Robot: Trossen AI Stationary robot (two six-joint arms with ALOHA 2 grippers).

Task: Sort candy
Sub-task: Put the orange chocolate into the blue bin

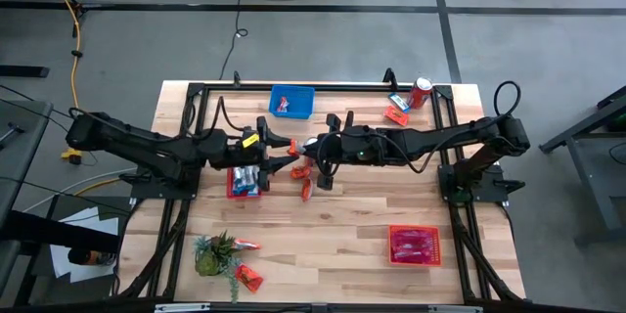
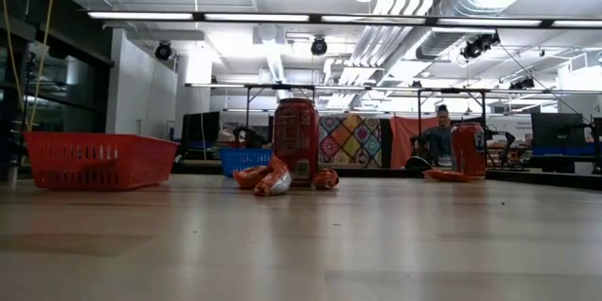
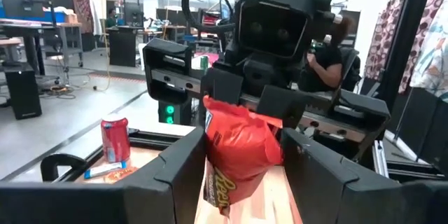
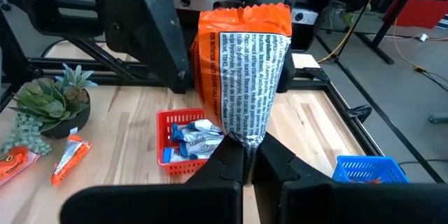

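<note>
Where both dark arms meet over the middle of the pale wooden table [image 1: 352, 215] in the high view, the left gripper [image 1: 290, 147] and the right gripper [image 1: 315, 145] face each other with an orange wrapped candy packet [image 1: 293, 146] between them. Below them lie loose orange packets [image 1: 305, 182]. A red basket of blue-and-white candies [image 1: 246, 180] sits under the left arm, a blue plastic basket [image 1: 291, 102] stands at the far edge, and another red basket with pink-red candies [image 1: 414, 245] sits near the right front. A red-and-silver drink can [image 1: 421, 91] stands at the far right corner, and a small green leafy plant [image 1: 215, 253] stands at the front left.

From table height, a can [image 2: 294, 140] stands behind a few packets [image 2: 273, 181].

Through the left wrist camera, the left fingers [image 3: 183, 175] stand apart on either side of the packet [image 3: 236, 150], whether touching I cannot tell; the right gripper [image 3: 264, 115] is just behind it.

Through the right wrist camera, the right fingers [image 4: 274, 161] are pinched on the lower edge of the packet [image 4: 241, 77], holding it upright.
</note>
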